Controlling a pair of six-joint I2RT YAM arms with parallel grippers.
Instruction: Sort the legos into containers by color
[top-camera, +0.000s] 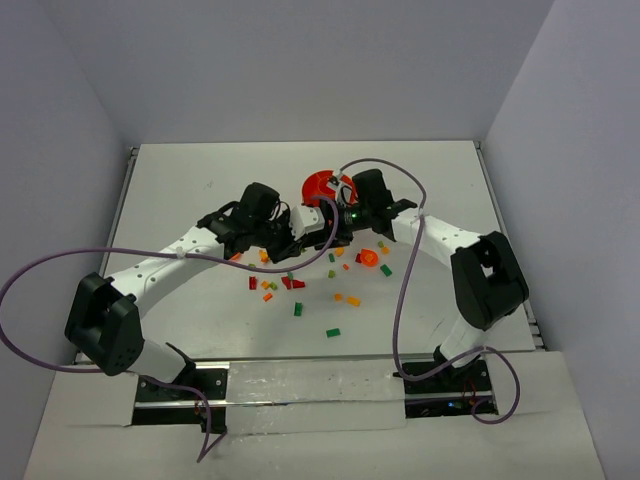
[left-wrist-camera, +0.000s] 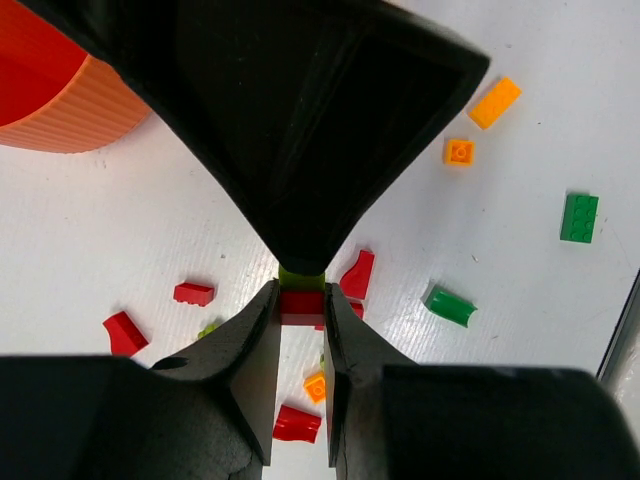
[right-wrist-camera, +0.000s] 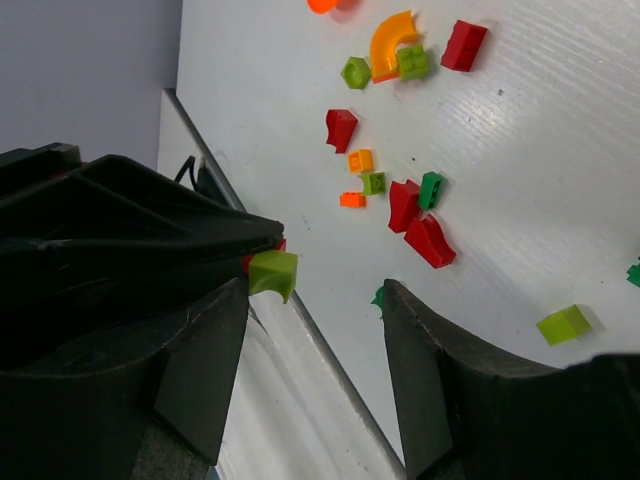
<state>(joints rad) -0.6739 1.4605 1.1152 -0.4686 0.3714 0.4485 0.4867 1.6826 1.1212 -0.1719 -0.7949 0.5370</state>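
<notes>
On the table (top-camera: 200, 180), most legos (top-camera: 292, 283) lie scattered near the orange bowl (top-camera: 318, 185), whose contents are hidden; sorting seems barely begun. The left gripper (left-wrist-camera: 300, 300) has its jaws pinched on a red brick (left-wrist-camera: 301, 306) with a green brick (right-wrist-camera: 273, 273) stuck to it. The right gripper (right-wrist-camera: 315, 295) holds its jaws wide around that green one.

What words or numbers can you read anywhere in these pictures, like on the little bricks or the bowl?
None: no word, number or sign can be read on the orange bowl, the legos or the table.
Any lettering on the stud of the orange lego is too small to read.
</notes>
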